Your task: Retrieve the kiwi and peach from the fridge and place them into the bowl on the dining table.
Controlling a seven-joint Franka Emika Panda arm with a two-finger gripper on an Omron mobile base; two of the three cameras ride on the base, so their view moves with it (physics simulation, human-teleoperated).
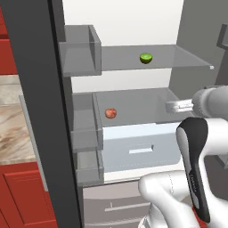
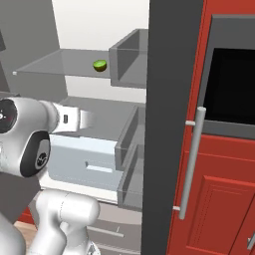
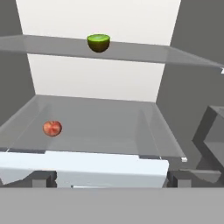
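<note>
The fridge (image 1: pixel 40 89) stands open in front of me. On its upper glass shelf lies the bright-green kiwi (image 1: pixel 146 58) (image 2: pixel 100 65) (image 3: pixel 98 43). One shelf lower, towards the left, sits the pinkish-red peach (image 1: pixel 111 113) (image 3: pixel 52 128). My gripper (image 1: pixel 169 106) (image 2: pixel 89 119) (image 3: pixel 113 179) hovers at the front edge of that lower shelf, right of the peach and well short of it. It is open, its fingertips (image 3: pixel 41 178) spread wide with nothing between them. The bowl and the dining table are out of view.
Grey door bins (image 1: pixel 80 51) (image 2: pixel 130 55) line both open doors beside the shelves. A white drawer (image 1: pixel 138 147) juts out under the lower shelf. A marble counter (image 1: pixel 11 129) on red cabinets lies left; red cabinets (image 2: pixel 224 199) with a bar handle (image 2: pixel 191 164) stand right.
</note>
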